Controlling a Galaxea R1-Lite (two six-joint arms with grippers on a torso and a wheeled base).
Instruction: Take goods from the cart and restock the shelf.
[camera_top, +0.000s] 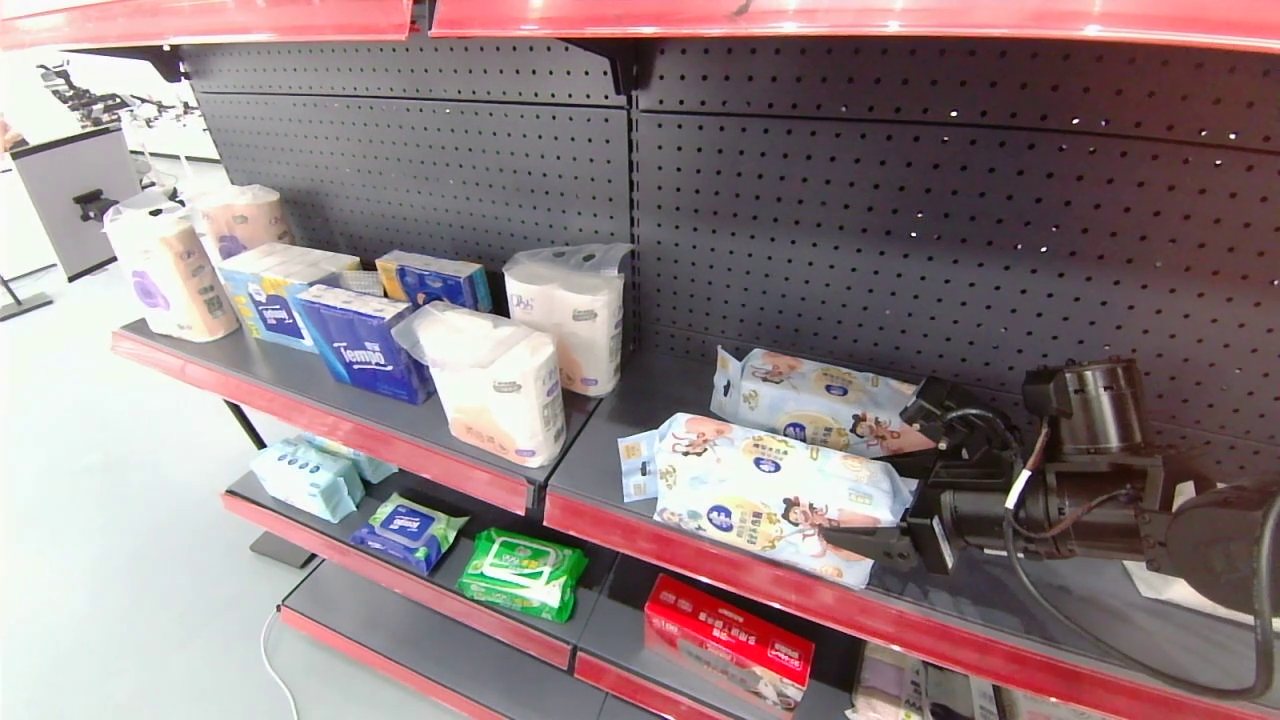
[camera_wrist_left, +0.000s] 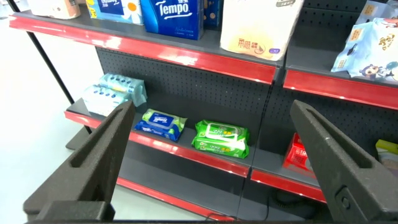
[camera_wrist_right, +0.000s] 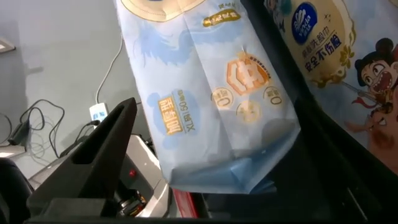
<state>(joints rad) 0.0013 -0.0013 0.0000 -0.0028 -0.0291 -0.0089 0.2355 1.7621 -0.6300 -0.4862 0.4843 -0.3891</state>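
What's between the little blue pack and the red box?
A green pack of wipes lies between the blue pack and the red box, seen in the head view.

two cartoon wipes packs (camera_top: 770, 495), four toilet roll packs (camera_top: 500, 385), one red box (camera_top: 728, 632)

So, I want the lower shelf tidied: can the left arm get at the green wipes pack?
Probably yes: the open left gripper faces the green wipes pack, which lies at the shelf front with nothing before it.
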